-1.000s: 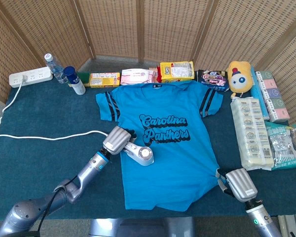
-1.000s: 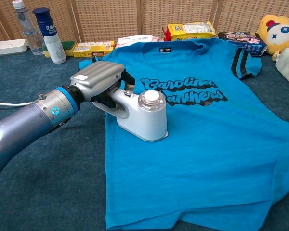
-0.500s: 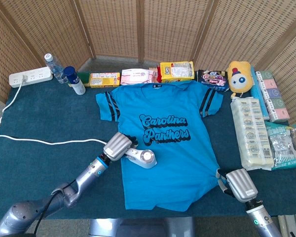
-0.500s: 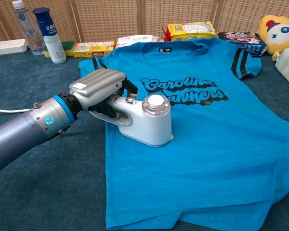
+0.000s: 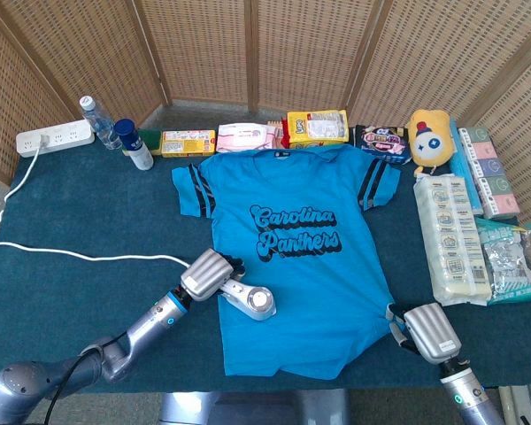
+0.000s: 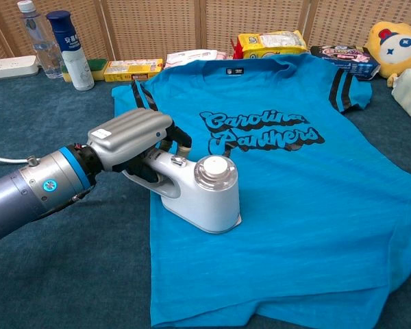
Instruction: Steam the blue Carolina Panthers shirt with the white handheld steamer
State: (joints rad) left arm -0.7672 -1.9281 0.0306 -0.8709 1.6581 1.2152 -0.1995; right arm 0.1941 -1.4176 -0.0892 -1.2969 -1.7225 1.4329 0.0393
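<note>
While shirt lies flat on table, soft thin knit, wrinkles easily; steamer rigid, smooth, best taken by handle, sits on shirt's lower-left panel. Left hand grasps handle. Right hand at shirt's hem corner, grip unclear.

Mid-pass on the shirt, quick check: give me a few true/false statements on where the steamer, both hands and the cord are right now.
1. The left hand grips the white steamer. True.
2. The steamer sits on the shirt's printed lettering. False: it rests on the blue shirt below and left of the print.
3. The right hand holds the shirt's collar. False: it is at the shirt's lower right hem corner.
4. A white cord lies on the table toward the power strip. True.
</note>
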